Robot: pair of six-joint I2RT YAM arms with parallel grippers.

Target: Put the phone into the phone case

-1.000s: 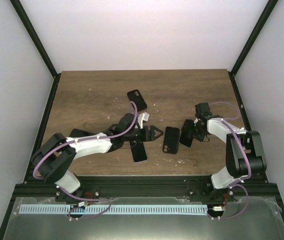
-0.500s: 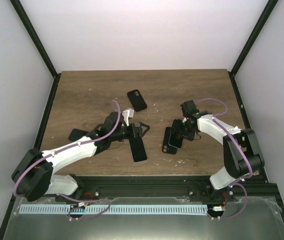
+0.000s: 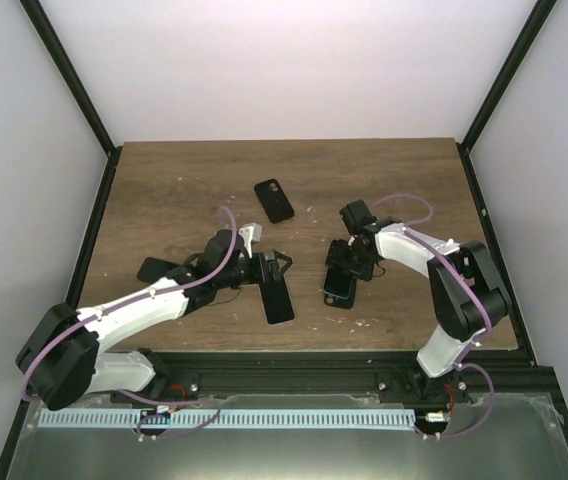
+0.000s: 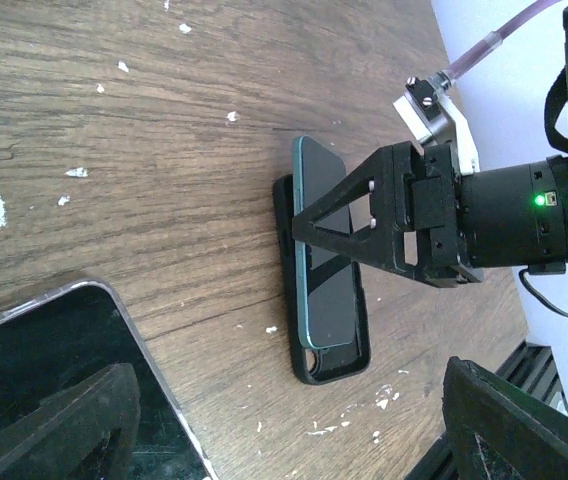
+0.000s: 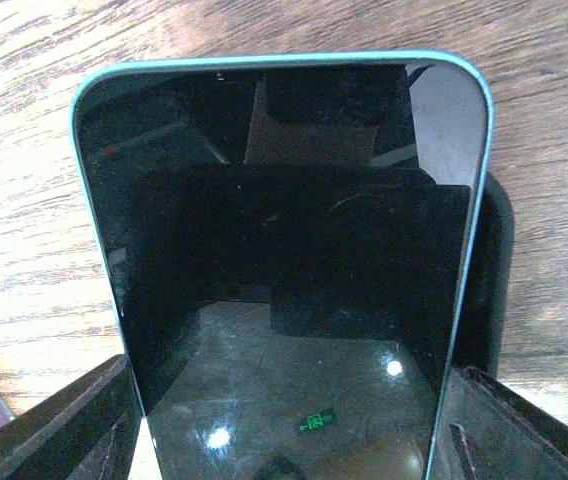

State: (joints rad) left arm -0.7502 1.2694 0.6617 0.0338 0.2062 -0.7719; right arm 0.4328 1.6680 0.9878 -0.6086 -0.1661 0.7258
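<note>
Though the right end effector (image 4: 309,228) pinched the phone (image 5: 284,250) tilted over the black case (image 4: 336,368) on the worktop (image 3: 184,190), it was not yet pressed in; the left end effector (image 3: 279,265) hung spread, empty.

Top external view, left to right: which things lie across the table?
Dark slab → clear-rimmed phone → teal-rimmed phone over a black case. The far black cover shares the clear-rimmed phone's column, so omitted.

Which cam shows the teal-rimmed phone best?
Right wrist: the teal-rimmed phone fills the frame, screen and rim clear. Left wrist shows it sidelong, partly behind the right claw. Top view: small and partly under that claw.
</note>
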